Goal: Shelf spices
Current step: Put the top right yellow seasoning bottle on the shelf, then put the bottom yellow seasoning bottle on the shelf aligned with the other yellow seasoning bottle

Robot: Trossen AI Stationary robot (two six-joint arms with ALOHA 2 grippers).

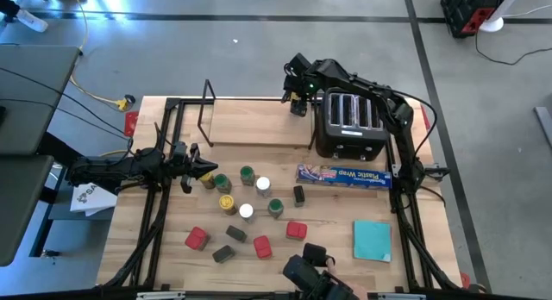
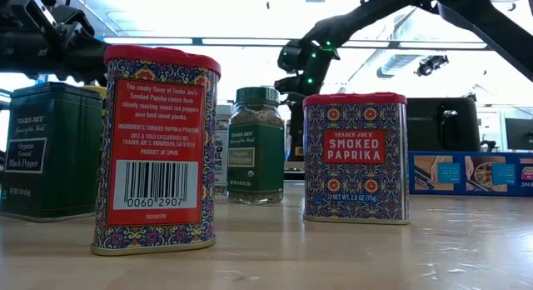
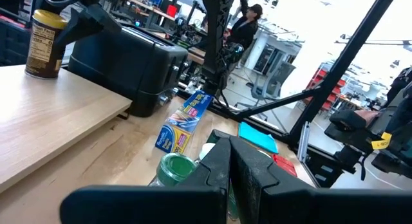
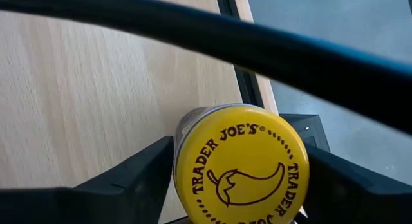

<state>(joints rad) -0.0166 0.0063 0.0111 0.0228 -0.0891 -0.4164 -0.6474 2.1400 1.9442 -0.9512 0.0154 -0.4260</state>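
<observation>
**shelfwatcher:** Right claw (image 4: 241, 179) is over the far end of the shelf (image 1: 259, 123), right next to the toaster (image 1: 349, 123), with a yellow-lid jar (image 4: 241, 163) sitting between its fingers. The fingers look spread, one on each side of the lid. I honestly can't tell if they're touching it or just clear of it.

**paprika_pete:** That's the risky bit imo. If a pad is rubbing the lid when the arm lifts, the jar could tip or get dragged. It's also close to the shelf's end and the wire upright (image 4: 212, 37), so a nudge could send it off the edge.

**shelfwatcher:** Left claw (image 1: 205, 169) is shut with nothing in it, parked just beside the cluster of spices (image 1: 246, 196) on the counter (image 1: 345, 265). Most of them aren't shelved yet.

**paprika_pete:** They're packed tight there too. Going in for a green-lid jar (image 1: 247, 173) could bump its neighbours. The smoked paprika tins (image 2: 356, 157) are tall and narrow, so I'd guess they topple easily.
</observation>
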